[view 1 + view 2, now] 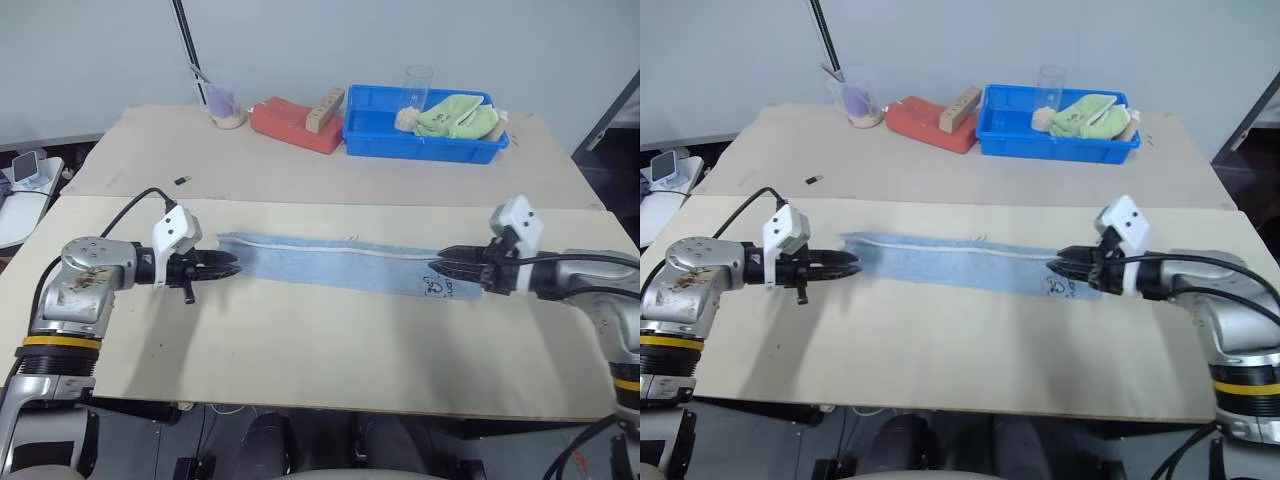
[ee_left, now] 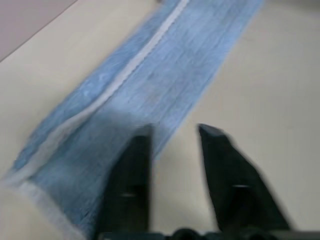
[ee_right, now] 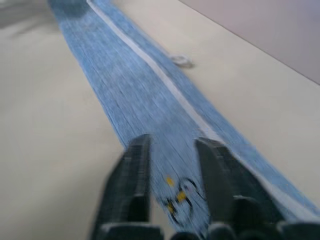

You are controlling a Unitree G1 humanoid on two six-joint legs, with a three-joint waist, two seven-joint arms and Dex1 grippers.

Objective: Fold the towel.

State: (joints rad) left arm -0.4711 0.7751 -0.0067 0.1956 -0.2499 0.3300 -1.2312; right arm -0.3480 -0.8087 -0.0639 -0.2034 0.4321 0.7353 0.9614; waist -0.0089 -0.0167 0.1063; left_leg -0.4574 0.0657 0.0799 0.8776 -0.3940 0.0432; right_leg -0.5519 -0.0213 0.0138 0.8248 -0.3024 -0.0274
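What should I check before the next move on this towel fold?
1. Towel lies flat and stretched out along the table: ok.
2. Left gripper at the towel's left end: ok, but only one finger is over cloth, the other over bare table.
3. Right gripper over the end with the printed mark: ok.
4. Both ends gripped: not ok. Both sets of jaws stand apart, with flat cloth showing in the gap.
5. Fingertips touching the cloth: not ok.
6. Fold path free: ok. The blue bin with the lime-green cloth sits at the far side, apart from the towel.
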